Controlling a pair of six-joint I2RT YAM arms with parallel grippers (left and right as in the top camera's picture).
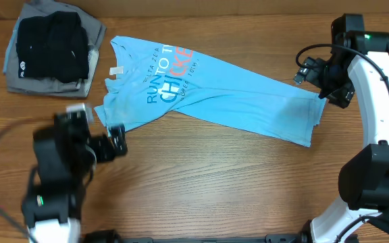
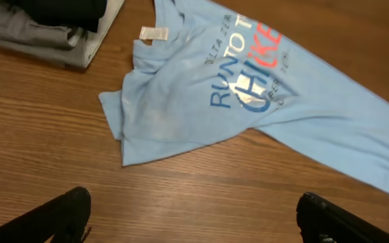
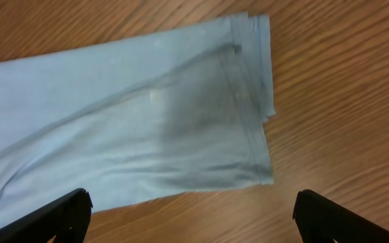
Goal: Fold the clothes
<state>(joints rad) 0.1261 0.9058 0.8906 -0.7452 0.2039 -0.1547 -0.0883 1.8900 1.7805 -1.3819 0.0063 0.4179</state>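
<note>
The light blue T-shirt (image 1: pixel 215 91) lies folded lengthwise on the wooden table, slanting from upper left to lower right, with blue and red lettering (image 1: pixel 171 77) facing up near its collar end. It also shows in the left wrist view (image 2: pixel 248 94) and its hem end in the right wrist view (image 3: pixel 147 128). My left gripper (image 1: pixel 117 138) is open and empty just below the shirt's left sleeve; its fingers (image 2: pixel 194 219) hang over bare wood. My right gripper (image 1: pixel 326 88) is open and empty by the hem end; its fingers (image 3: pixel 191 216) sit just off the hem.
A stack of folded black and grey garments (image 1: pixel 49 47) lies at the back left corner, also in the left wrist view (image 2: pixel 46 23). The wooden table (image 1: pixel 215 175) extends in front of the shirt.
</note>
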